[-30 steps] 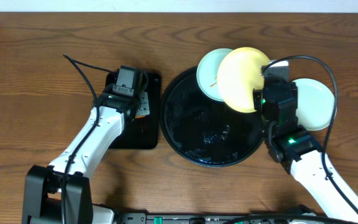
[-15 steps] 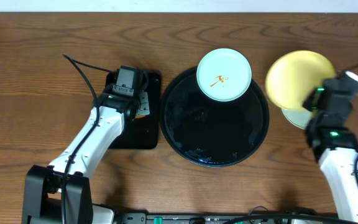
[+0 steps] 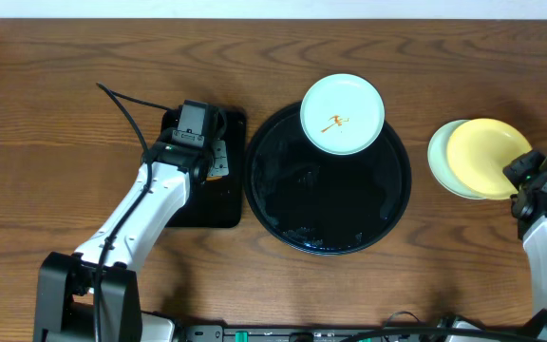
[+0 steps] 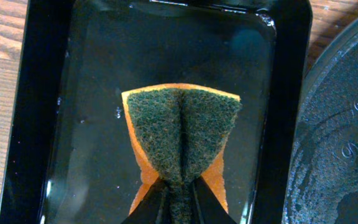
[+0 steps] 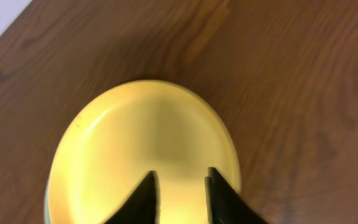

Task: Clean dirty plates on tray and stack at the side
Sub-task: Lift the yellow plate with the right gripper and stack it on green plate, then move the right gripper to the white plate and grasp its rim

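A pale mint-blue plate (image 3: 342, 114) with a small reddish-brown smear lies on the far rim of the round black tray (image 3: 330, 228). The pale yellow plate (image 3: 487, 155) lies on another mint-blue plate (image 3: 438, 157) on the wood tabletop to the right of the tray. My right gripper (image 3: 527, 179) is at the yellow plate's near right edge. In the right wrist view its fingers (image 5: 180, 186) are apart over the yellow plate (image 5: 142, 130). My left gripper (image 4: 180, 196) is shut on an orange and green sponge (image 4: 182, 124) over the small rectangular tray (image 4: 92, 93).
The small black rectangular tray (image 3: 224, 204) lies just left of the round tray, whose rim shows in the left wrist view (image 4: 340, 137). A black cable (image 3: 126, 100) runs from the left arm over the table. Bare wood surrounds both trays.
My right arm carried the yellow plate from over the tray to the right and set it down on the mint-blue plate on the table. The left arm has not moved.
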